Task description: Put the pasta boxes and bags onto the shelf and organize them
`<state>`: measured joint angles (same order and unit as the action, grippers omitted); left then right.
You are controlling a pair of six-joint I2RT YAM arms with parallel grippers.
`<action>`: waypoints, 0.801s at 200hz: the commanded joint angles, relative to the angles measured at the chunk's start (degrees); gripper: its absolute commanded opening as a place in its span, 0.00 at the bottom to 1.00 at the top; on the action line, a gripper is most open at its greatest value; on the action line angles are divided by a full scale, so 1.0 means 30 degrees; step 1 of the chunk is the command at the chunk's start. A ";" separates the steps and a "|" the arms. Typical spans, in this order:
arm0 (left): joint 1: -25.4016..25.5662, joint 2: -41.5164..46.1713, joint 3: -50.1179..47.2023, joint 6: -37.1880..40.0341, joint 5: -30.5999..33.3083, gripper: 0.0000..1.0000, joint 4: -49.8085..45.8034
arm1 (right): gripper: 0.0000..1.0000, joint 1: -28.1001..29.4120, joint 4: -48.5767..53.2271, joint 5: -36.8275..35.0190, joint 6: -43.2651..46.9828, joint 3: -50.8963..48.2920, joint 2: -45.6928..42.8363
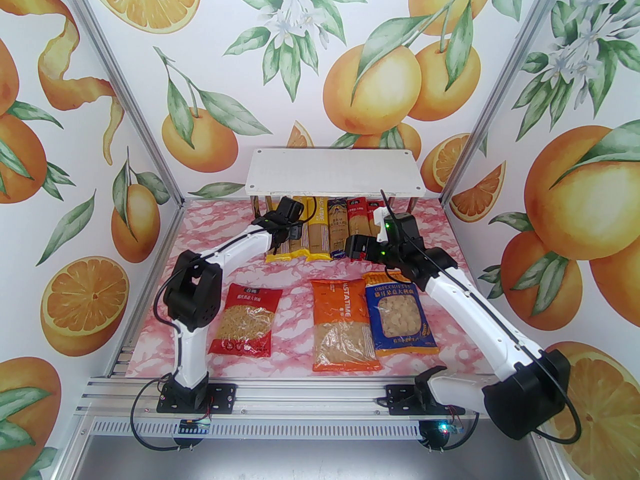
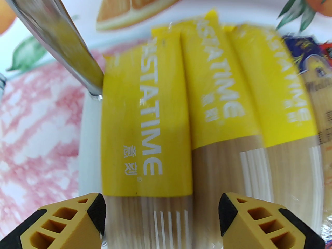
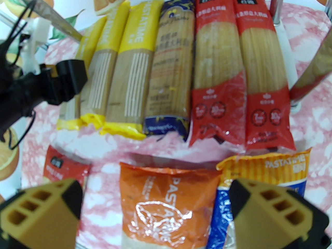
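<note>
Several long spaghetti packs lie side by side on the lower board (image 2: 89, 144) of the shelf (image 1: 332, 170): three yellow (image 3: 135, 61), one dark blue (image 3: 172, 69) and two red (image 3: 219, 69). My left gripper (image 2: 162, 216) is open just above the leftmost yellow pack (image 2: 145, 118), with a finger on each side and a gap on the right. My right gripper (image 3: 155, 203) is open too, hovering over the far end of the orange bag (image 3: 166, 206). On the table lie the red bag (image 1: 245, 325), the orange bag (image 1: 344, 325) and the blue bag (image 1: 400, 320).
A chrome shelf leg (image 2: 64, 40) slants down right beside the leftmost yellow pack. The shelf's top board is bare. My left gripper (image 1: 282, 228) and right gripper (image 1: 356, 250) both sit close to the shelf front. Printed walls enclose the pink marbled table (image 1: 295, 278).
</note>
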<state>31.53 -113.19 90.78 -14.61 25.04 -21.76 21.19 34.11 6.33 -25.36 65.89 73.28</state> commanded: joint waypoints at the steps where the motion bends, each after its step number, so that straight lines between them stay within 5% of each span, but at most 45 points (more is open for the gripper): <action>1: 0.0639 0.2040 -0.0988 0.0602 0.0764 0.68 0.1830 | 0.98 -0.0091 0.0033 0.0511 0.0253 0.0032 -0.0189; 18: 0.1132 0.2888 -0.1858 0.0304 0.0868 0.58 0.1727 | 0.99 -0.0083 0.0048 0.0586 0.0252 -0.0018 -0.0198; 37: 0.1714 0.4044 -0.2935 -0.0382 0.0978 0.22 0.0897 | 0.98 -0.0062 0.0083 0.0615 0.0223 -0.0128 -0.0345; 53: 0.2156 0.5005 -0.3733 -0.1105 0.1161 0.06 -0.0281 | 0.98 -0.0063 0.0052 0.0544 0.0195 -0.0333 -0.0556; 160: 0.2220 0.6237 -0.7057 -0.3435 -0.0669 0.02 -0.2187 | 0.98 0.0056 -0.0151 0.0469 -0.0239 -0.0722 -0.0838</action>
<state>38.68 -93.43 70.19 -23.88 23.97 -27.03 21.21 34.06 7.14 -25.63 64.27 71.88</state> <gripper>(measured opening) 0.044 0.982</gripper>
